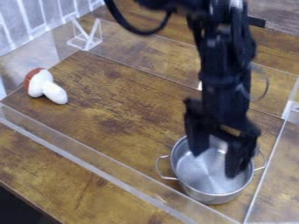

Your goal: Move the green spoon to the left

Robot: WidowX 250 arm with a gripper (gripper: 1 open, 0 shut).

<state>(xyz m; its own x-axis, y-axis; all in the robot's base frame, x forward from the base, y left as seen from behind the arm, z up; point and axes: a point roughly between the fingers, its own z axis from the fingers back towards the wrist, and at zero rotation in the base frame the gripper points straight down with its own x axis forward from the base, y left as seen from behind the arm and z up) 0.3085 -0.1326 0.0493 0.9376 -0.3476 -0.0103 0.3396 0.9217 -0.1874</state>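
Black robot gripper [222,150]: pointing down, jaws spread wide, holding nothing, tips inside round shiny steel pot [211,185] at five o'clock. White mushroom-shaped toy with red end [45,86]: nine o'clock, wooden tabletop [111,109]. Green spoon: not visible.

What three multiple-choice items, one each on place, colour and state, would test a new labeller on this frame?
1. Where is the round silver metal pot?
A. lower right
B. upper left
C. centre top

2. What colours is the small object at the left?
A. blue and yellow
B. white and red
C. all black

3. How is the black gripper?
A. shut on the small object
B. open above the pot
C. out of view

Answers: 1 A, it sits near the lower right corner of the wooden table; 2 B, white body, red end; 3 B, fingers apart over the pot.
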